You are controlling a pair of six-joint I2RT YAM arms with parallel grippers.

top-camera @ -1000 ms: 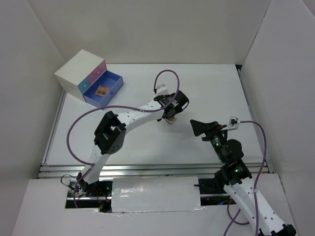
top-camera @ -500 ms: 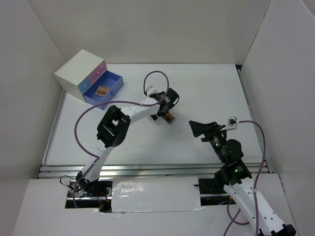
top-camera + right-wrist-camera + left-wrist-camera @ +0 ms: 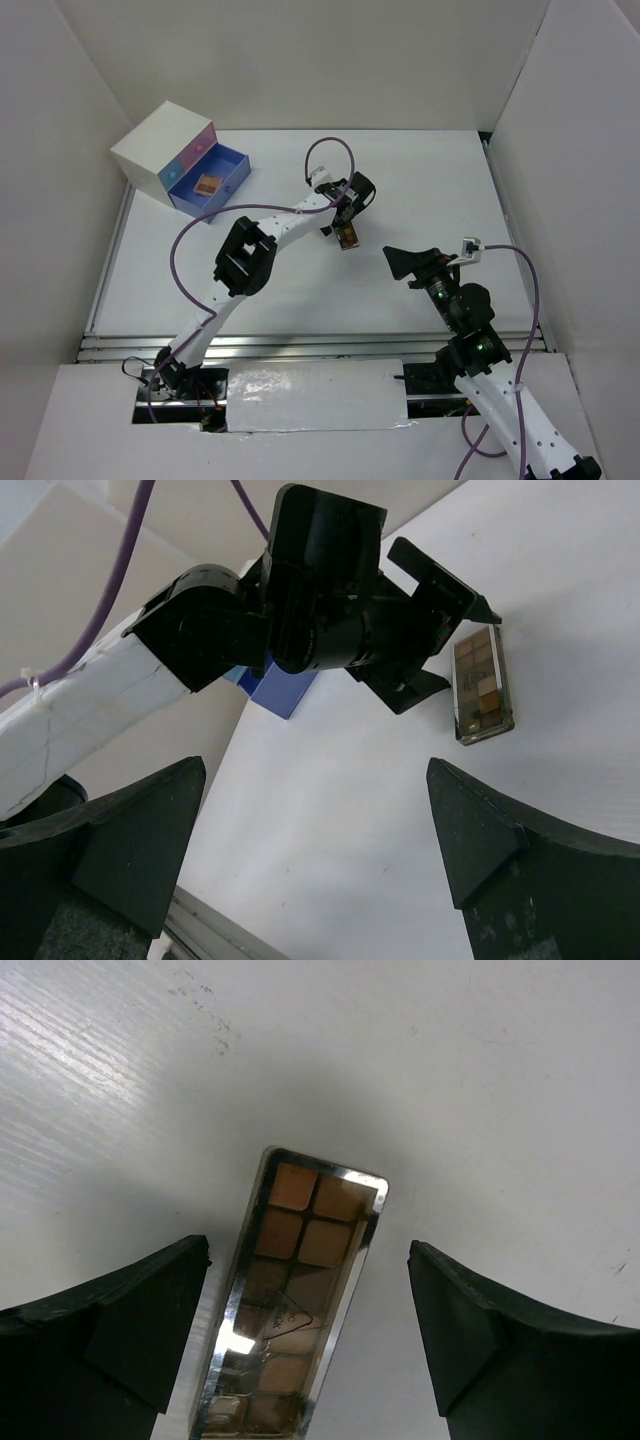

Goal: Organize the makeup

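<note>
A flat brown and tan eyeshadow palette [image 3: 347, 237] with a shiny metal rim lies on the white table. In the left wrist view the palette [image 3: 290, 1300] lies lengthwise between my open fingers, touching neither. My left gripper [image 3: 343, 222] is open right over it. In the right wrist view the palette [image 3: 481, 683] lies beside the left gripper [image 3: 455, 640]. My right gripper [image 3: 405, 262] is open and empty, to the right of the palette and apart from it. Another small brown item [image 3: 207, 184] lies in the open blue drawer [image 3: 222, 184].
A white drawer box [image 3: 160, 145] with pink and blue fronts stands at the back left, its blue drawer pulled out. White walls close in the table on the left, back and right. The left arm's purple cable [image 3: 325, 150] loops above its wrist.
My left gripper has come down and turned over the palette. The palette has stayed about where it was. The right arm has hardly moved.
</note>
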